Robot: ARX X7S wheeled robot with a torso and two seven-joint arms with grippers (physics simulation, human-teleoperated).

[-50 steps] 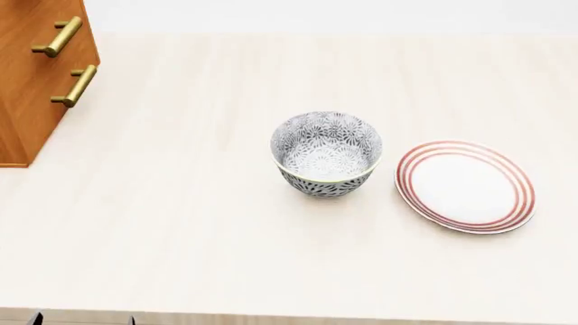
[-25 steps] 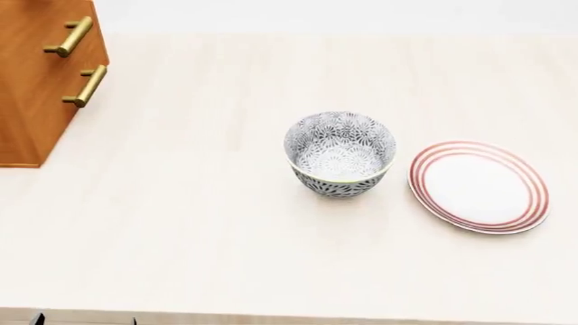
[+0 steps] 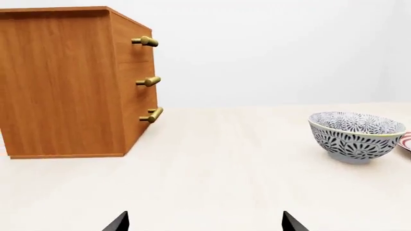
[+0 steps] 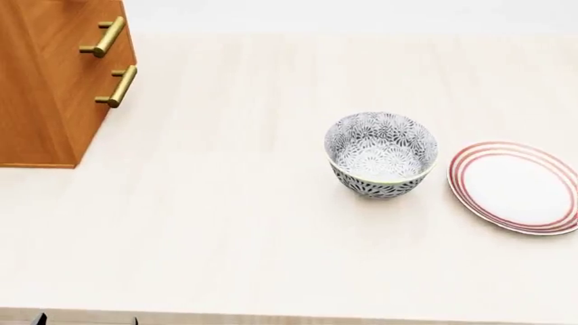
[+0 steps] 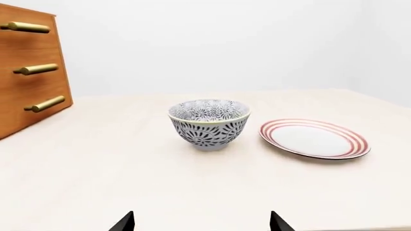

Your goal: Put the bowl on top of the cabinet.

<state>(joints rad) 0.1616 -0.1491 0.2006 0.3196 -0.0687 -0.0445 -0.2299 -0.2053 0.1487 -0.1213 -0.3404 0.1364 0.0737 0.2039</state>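
Note:
The patterned bowl point(image 4: 381, 154) stands upright and empty on the pale table point(image 4: 226, 223), right of centre in the head view. It also shows in the left wrist view as the bowl point(image 3: 355, 136) and in the right wrist view as the bowl point(image 5: 209, 124). The orange-brown cabinet point(image 4: 45, 88) stands at the table's far left, with brass handles facing the bowl; the cabinet point(image 3: 64, 82) shows its handle side in the left wrist view. My left gripper point(image 3: 204, 222) and right gripper point(image 5: 201, 221) are both open, well short of the bowl, with nothing between the fingers.
A flat red-ringed white plate point(image 4: 516, 187) lies on the table just right of the bowl, a small gap between them. The table's near edge point(image 4: 289, 317) runs along the bottom of the head view. A white wall stands behind the table.
The head view has shifted left: the bowl, plate and cabinet all slid rightward in it. The things themselves have not moved on the table.

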